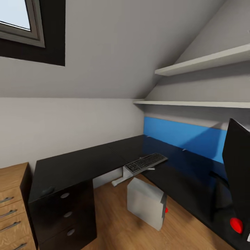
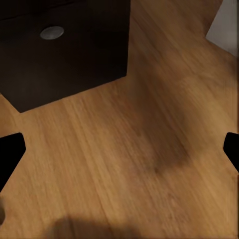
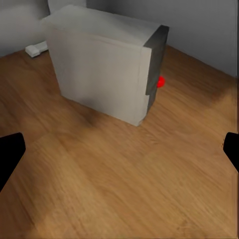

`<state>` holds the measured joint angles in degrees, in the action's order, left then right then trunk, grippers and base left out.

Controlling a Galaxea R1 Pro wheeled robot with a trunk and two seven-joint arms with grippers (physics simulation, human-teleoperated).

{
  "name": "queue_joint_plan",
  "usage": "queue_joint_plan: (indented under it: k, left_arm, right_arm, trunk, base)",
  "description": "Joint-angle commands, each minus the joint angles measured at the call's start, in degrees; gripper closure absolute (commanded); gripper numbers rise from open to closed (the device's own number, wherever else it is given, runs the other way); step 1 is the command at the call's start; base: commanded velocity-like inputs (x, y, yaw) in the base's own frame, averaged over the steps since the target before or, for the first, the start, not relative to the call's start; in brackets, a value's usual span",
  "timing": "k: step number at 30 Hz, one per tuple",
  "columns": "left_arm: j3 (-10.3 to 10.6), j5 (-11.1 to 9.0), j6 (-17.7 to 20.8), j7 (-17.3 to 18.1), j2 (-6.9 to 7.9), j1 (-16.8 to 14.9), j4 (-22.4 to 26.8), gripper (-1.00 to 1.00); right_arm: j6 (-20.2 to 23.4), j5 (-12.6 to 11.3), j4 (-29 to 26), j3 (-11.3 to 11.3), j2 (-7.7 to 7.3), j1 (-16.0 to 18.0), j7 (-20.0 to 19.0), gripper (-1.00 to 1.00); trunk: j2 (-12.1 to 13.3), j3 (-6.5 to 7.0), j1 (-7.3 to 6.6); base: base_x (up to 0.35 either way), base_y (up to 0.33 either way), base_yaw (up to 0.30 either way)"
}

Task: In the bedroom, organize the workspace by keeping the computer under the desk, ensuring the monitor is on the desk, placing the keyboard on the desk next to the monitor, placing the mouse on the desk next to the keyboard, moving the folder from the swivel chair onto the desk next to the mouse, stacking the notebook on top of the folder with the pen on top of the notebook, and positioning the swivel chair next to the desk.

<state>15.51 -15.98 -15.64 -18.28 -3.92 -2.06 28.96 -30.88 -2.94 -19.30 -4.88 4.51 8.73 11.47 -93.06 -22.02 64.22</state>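
Grey boxy computer (image 3: 102, 74), darker front edge, upright on wooden floor (image 3: 124, 184).

The surface (image 1: 80, 163) is a smooth black top with a soft satin sheen, catching a blue reflection near the matt blue wall panel (image 1: 184, 137). Its drawer unit (image 1: 66, 215) has the same dark finish, with round, dull silvery knobs that look like brushed metal. The floor (image 2: 144, 149) is warm wood plank with visible grain and a low sheen. The computer (image 3: 99, 69) looks like matt light grey painted metal or plastic, with a darker grey edge and a glossy red spot. The keyboard (image 1: 146, 163) is matt black plastic. The monitor (image 1: 238, 163) is plain black and smooth. The dresser (image 1: 12, 205) is light grained wood with metal-looking handles. The shelves (image 1: 205, 62) are matt white.
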Motion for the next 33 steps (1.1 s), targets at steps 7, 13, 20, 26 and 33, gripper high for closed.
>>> queue_joint_plan:
  k: [7,13,20,26,33]
  left_arm:
    - [0.48,-0.59,-0.27,-0.57,0.06,-0.05,0.59,-1.0]
    - [0.46,-0.59,-0.27,-0.61,0.06,-0.05,0.7,-1.0]
    - [0.43,-0.56,-0.31,-0.62,0.06,-0.05,0.76,-1.0]
    - [0.4,-0.62,-0.06,-0.5,0.01,-0.05,0.75,-1.0]
    - [0.29,-0.63,-0.29,-0.36,0.08,-0.05,1.84,-1.0]
  right_arm:
    - [-0.15,-0.31,0.05,-0.48,-0.03,0.06,0.4,-1.0]
    - [-0.15,-0.31,0.05,-0.45,-0.03,0.06,0.4,-1.0]
    - [-0.15,-0.31,0.11,-0.4,-0.09,0.06,0.4,-1.0]
    - [-0.17,-0.24,0.8,-0.48,-0.06,0.06,0.4,-1.0]
    - [-0.24,-0.33,3.06,-0.76,-0.09,0.06,0.36,-1.0]
  trunk:
    - [-2.86,-1.33,1.54]
    - [-5.26,-2.4,2.86]
    - [-8.07,-3.66,4.4]
    - [-9.27,-4.2,5.05]
    - [-9.27,-4.2,5.05]
  base:
    - [0.0,0.0,-0.061]
    - [0.0,0.0,-0.012]
    - [0.0,0.0,-0.002]
    - [0.0,0.0,0.0]
    - [0.0,0.0,0.0]
